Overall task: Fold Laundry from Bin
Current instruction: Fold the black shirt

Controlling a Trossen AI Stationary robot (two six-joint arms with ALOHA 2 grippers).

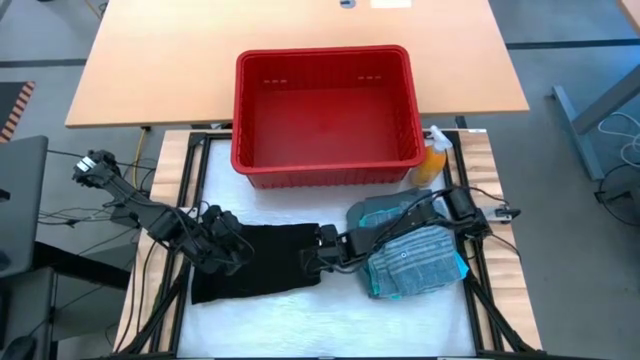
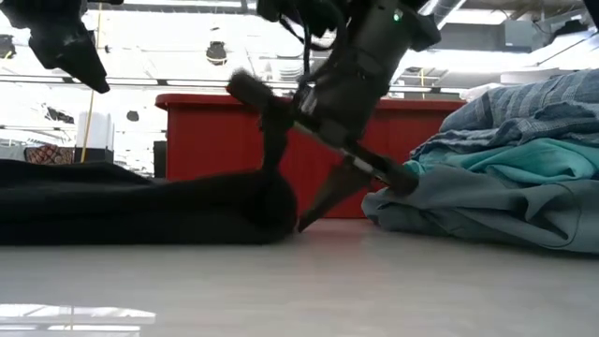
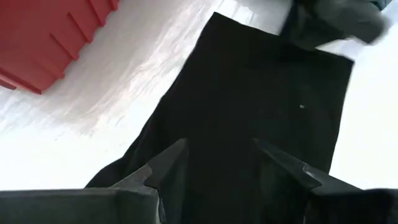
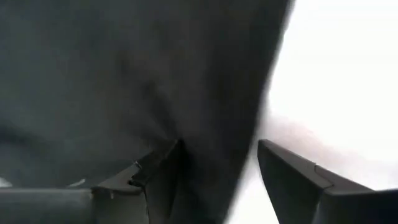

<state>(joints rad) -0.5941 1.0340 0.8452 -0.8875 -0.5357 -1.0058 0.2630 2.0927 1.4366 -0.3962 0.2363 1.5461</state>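
- The bin [image 1: 325,110] is red moulded plastic with slotted, ribbed walls and a slight sheen.
- The black garment [image 1: 262,262] is soft, matt cloth.
- The striped cloth [image 1: 415,258] looks woven and coarse; the teal and grey-green pieces beneath it look smooth.
- The table [image 1: 330,320] has a white, glossy top.
- The farther table [image 1: 170,60] is smooth pale wood.

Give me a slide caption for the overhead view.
Both open grippers, left and right, flank a black garment below the empty red bin.
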